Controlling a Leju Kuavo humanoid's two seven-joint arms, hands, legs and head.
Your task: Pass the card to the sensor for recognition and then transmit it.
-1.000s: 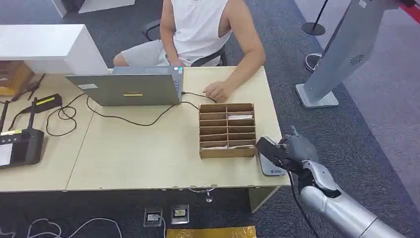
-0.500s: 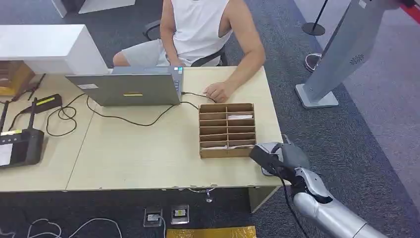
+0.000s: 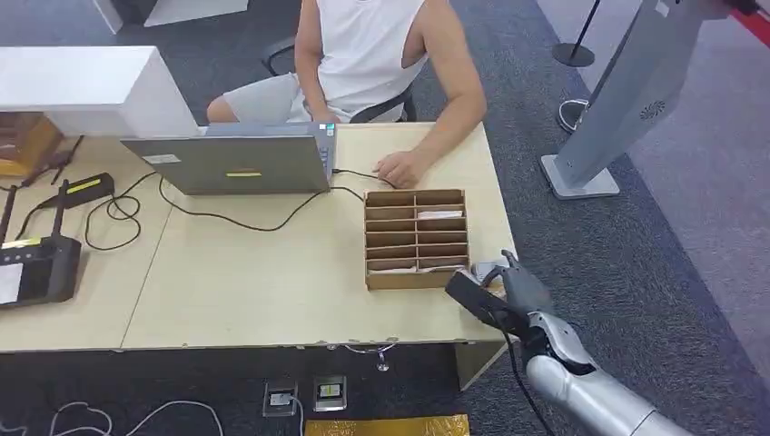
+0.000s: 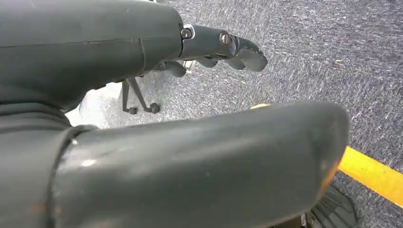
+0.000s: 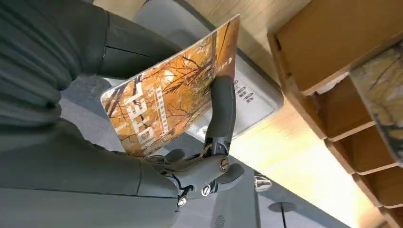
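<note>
The pale wooden worktop (image 3: 272, 282) fills the left and centre of the head view, with the brown cardboard compartment box (image 3: 416, 238) at centre right. At lower right the right robot hand (image 3: 508, 295) grips the orange autumn-tree card (image 5: 171, 92) over the flat grey sensor pad (image 5: 247, 97) just beside the box. The left robot hand (image 4: 190, 137) hangs over grey carpet, its fingers (image 4: 237, 47) apart and holding nothing.

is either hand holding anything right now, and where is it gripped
The right hand holds an orange tree-printed card, pinched at its lower edge, one of its fingers lying across the printed face. The left hand holds nothing.
</note>
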